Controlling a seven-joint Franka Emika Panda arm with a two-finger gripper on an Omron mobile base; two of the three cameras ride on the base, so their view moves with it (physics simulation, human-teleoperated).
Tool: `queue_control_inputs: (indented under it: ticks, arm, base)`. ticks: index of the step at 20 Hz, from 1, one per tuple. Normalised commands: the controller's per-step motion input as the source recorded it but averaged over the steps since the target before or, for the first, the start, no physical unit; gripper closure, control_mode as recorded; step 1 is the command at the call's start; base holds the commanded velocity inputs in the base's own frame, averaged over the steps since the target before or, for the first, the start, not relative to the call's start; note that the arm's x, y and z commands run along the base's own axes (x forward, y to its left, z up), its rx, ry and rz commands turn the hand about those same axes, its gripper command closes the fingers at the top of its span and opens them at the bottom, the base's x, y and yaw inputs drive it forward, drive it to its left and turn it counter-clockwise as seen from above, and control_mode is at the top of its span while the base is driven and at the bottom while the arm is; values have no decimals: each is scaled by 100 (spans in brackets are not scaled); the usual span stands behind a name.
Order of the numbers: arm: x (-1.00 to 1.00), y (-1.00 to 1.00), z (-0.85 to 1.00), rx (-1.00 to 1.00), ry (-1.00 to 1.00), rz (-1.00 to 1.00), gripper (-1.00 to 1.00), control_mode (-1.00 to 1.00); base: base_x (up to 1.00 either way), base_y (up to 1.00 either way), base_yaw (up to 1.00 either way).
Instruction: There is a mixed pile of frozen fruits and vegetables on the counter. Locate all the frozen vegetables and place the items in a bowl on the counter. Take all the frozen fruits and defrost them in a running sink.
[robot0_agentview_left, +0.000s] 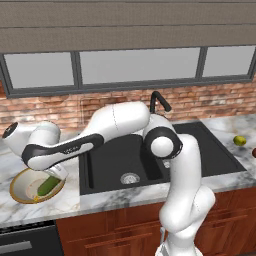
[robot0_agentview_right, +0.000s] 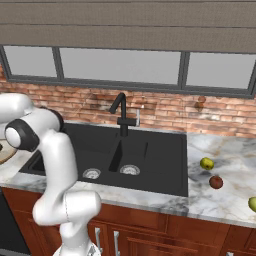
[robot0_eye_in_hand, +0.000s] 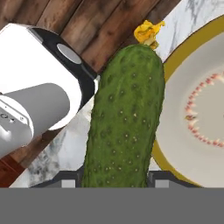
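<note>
Cucumber (robot0_eye_in_hand: 124, 118): long, dark green, with a bumpy, pimpled skin and a shrivelled yellow flower at its far end. In your left base view it (robot0_agentview_left: 47, 186) hangs tilted over the bowl.
Claw (robot0_eye_in_hand: 114, 180): clenched on the cucumber; you see a dark finger tip on either side of its near end, and the fruit lies across the claw's line of sight.
Bowl (robot0_agentview_left: 18, 186): wide and shallow, golden-brown rim, smooth cream inside with a ring of small reddish marks. It sits on the counter left of the sink, directly under the claw.
Counter (robot0_agentview_right: 227, 192): white and grey veined marble over reddish-brown wooden cabinets.
Sink (robot0_agentview_right: 160, 162): matte black, two basins with round steel drains, and a black gooseneck tap (robot0_agentview_right: 120, 115) behind.
Rest of the pile: on the marble right of the sink you have a yellow-green ball (robot0_agentview_right: 206, 163), a dark red ball (robot0_agentview_right: 216, 182) just beside it, and a paler ball (robot0_agentview_right: 253, 203) at the frame's right edge.
</note>
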Motion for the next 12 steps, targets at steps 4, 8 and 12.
queue_control_inputs:
  ticks: [4, 8, 12]
  arm:
    - [46, 2, 0, 0, 0, 0, 100, -100]
    - [25, 10, -38, 0, -1, 0, 100, -100]
    - [31, 4, -54, 0, 0, 0, 100, -100]
  base:
    - [0, 0, 0]
    - [0, 0, 0]
    - [0, 0, 0]
